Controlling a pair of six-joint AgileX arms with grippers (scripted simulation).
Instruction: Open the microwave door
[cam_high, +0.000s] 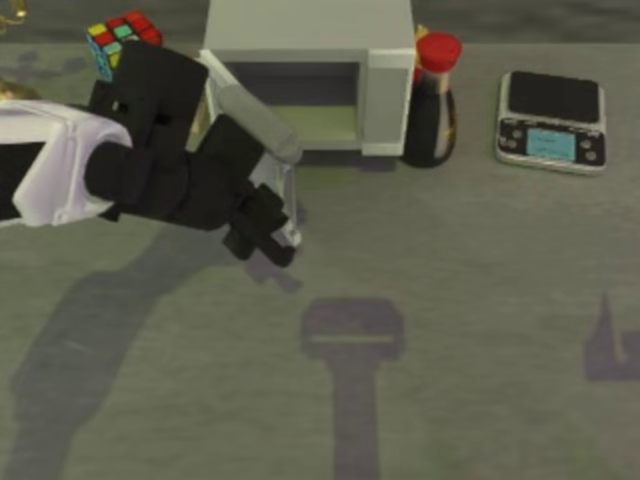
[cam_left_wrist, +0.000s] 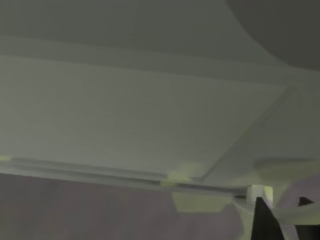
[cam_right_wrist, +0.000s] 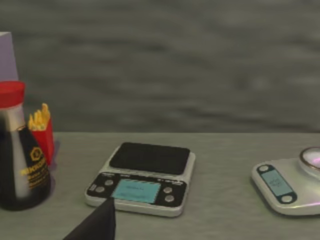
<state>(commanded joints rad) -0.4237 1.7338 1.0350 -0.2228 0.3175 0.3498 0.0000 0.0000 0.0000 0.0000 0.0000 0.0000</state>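
Observation:
The light-grey microwave (cam_high: 310, 25) stands at the back middle of the table. The microwave door (cam_high: 262, 125) is swung out toward the front left, and the cavity (cam_high: 300, 110) shows behind it. My left gripper (cam_high: 268, 236) is at the door's free outer edge, shut on the pale door handle (cam_high: 285, 205). In the left wrist view the door panel (cam_left_wrist: 140, 115) fills the picture, and my left gripper (cam_left_wrist: 282, 215) has the pale handle between its dark fingertips (cam_left_wrist: 262, 222). My right arm is out of the top view; only a dark corner of my right gripper (cam_right_wrist: 97, 226) shows.
A soy sauce bottle (cam_high: 432, 100) with a red cap stands right of the microwave, with a fries box (cam_right_wrist: 42, 132) behind it. A black-and-silver scale (cam_high: 552, 122) lies at the back right, a white scale (cam_right_wrist: 285, 185) beyond it. A colour cube (cam_high: 120, 40) sits at the back left.

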